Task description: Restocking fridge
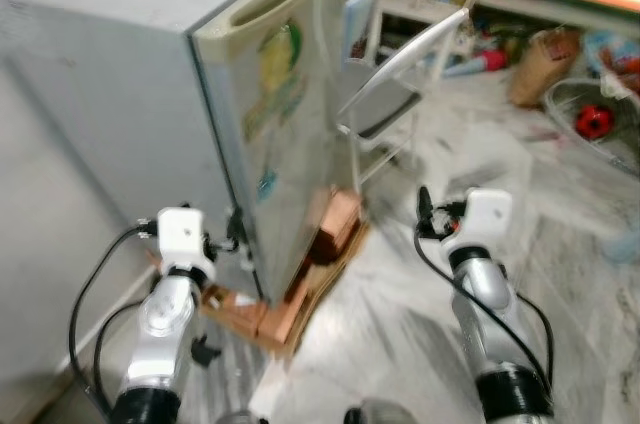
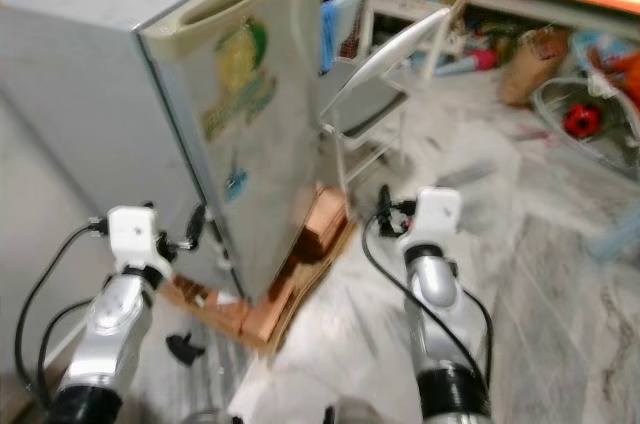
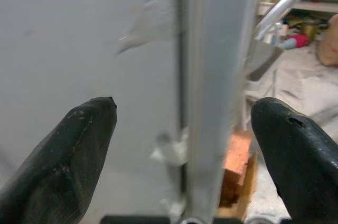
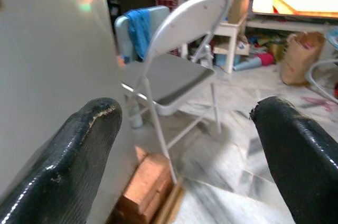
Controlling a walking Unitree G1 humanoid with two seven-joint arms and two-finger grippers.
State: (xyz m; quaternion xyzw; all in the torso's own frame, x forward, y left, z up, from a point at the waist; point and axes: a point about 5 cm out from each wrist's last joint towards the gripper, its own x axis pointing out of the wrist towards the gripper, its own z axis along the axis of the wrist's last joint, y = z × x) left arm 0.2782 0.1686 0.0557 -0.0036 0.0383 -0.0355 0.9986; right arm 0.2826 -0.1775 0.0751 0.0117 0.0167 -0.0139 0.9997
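Note:
The grey fridge [image 1: 130, 84] stands with its door [image 1: 285, 134] closed; faded stickers cover the door and a recessed handle [image 1: 270, 6] runs along its top edge. My left gripper [image 1: 238, 240] is open at the fridge's lower front corner. In the left wrist view its fingers [image 3: 79, 145] stand wide apart with the door seam [image 3: 182, 76] between them. My right gripper [image 1: 425, 212] is open in front of the door, a little to its right, over the floor. In the right wrist view the gripper [image 4: 185, 108] holds nothing, and the door [image 4: 53, 65] lies along one side.
The fridge rests on bricks and boards [image 1: 325, 244]. A white folding chair [image 1: 400, 74] stands close beside the door's far edge. Behind it are a white shelf [image 1: 420, 4], a brown paper bag [image 1: 542, 64] and toys [image 1: 593, 122] on the marble floor [image 1: 570, 244].

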